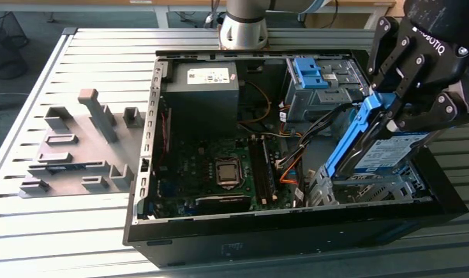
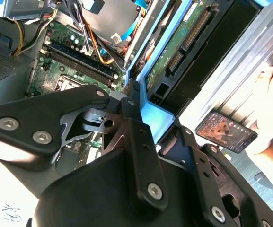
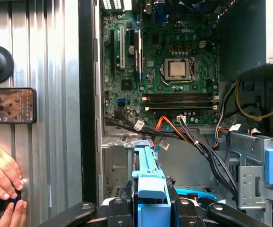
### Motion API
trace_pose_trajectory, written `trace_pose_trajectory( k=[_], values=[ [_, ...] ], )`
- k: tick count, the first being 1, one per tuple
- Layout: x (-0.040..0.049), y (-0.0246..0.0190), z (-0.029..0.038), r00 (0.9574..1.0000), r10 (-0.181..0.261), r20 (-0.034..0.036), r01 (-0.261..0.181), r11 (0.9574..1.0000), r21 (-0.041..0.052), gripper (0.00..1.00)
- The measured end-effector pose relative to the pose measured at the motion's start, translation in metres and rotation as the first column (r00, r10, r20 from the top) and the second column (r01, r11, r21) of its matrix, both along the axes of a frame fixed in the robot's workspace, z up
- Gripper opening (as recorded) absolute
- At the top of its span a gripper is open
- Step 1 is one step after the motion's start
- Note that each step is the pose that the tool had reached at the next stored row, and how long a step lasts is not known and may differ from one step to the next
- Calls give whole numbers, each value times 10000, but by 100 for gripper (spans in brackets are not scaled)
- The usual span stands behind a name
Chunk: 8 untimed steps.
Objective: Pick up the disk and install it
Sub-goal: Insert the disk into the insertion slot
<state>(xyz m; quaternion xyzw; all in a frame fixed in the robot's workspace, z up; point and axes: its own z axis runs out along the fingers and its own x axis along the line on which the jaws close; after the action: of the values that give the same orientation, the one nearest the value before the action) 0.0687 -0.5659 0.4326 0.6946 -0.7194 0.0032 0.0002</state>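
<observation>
While the disk [image 1: 383, 152] is clamped by its blue frame in the tool [image 1: 385, 113], it is held tilted just above the metal cage [image 1: 373, 188]. It is best kept lined up with the cage and eased down slowly, clear of the cables [image 1: 292, 162].

Slatted metal table [image 1: 65, 220] bears open computer case [image 1: 296, 231], grey blocks [image 1: 95, 116], a phone [image 3: 9, 105].
</observation>
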Motion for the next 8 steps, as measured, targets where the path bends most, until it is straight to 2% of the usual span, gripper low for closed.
trace_pose_trajectory(
  k=[8],
  values=[
    [0,-6,-50,10000,-5,0,5,10000,2,36]
  ],
)
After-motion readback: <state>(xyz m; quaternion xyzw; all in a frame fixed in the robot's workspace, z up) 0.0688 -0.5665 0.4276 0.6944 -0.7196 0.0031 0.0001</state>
